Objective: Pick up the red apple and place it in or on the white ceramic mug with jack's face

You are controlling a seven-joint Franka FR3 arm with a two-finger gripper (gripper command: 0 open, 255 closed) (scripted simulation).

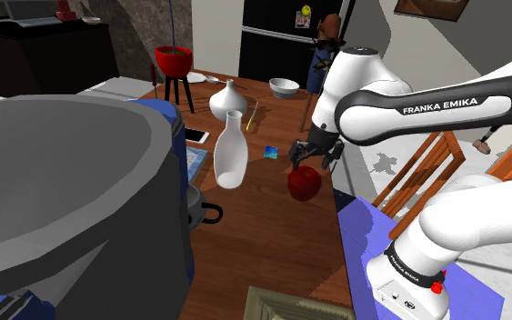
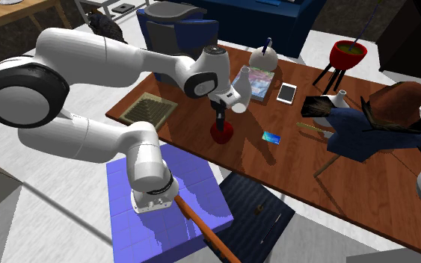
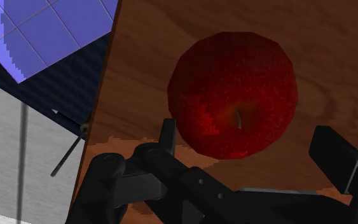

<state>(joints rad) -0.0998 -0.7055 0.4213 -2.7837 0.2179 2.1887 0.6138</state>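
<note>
Apple: The red apple (image 1: 304, 182) (image 2: 221, 133) (image 3: 234, 95) sits on the brown wooden desk (image 1: 263, 238) (image 2: 306, 166) (image 3: 139, 70), close to the edge nearest the robot's stand, its stem dimple turned up toward the wrist camera.
End effector: The black end effector (image 1: 313, 156) (image 2: 220, 119) (image 3: 247, 137) hangs right above the apple with its fingers spread wide, one on each side. One finger stands just beside the skin and the other is apart from it. It grips nothing.
Arm: The white Franka arm (image 1: 445, 105) (image 2: 89, 52) bends over the desk from its blue-topped stand (image 1: 363, 236) (image 2: 123, 187).
Neighbours: A tall white vase (image 1: 231, 155) (image 2: 238, 93) stands near the apple. In the shoulder view, a small blue card (image 1: 270, 152) (image 2: 272, 137) lies between vase and apple. A white phone (image 1: 195, 136) (image 2: 287, 93) lies flat beyond the vase.
Far end: A red bowl (image 1: 173, 60) (image 2: 348, 52) sits atop a dark legged stool, well apart from the apple, and a white bowl (image 1: 284, 87) rests on the desk.
</note>
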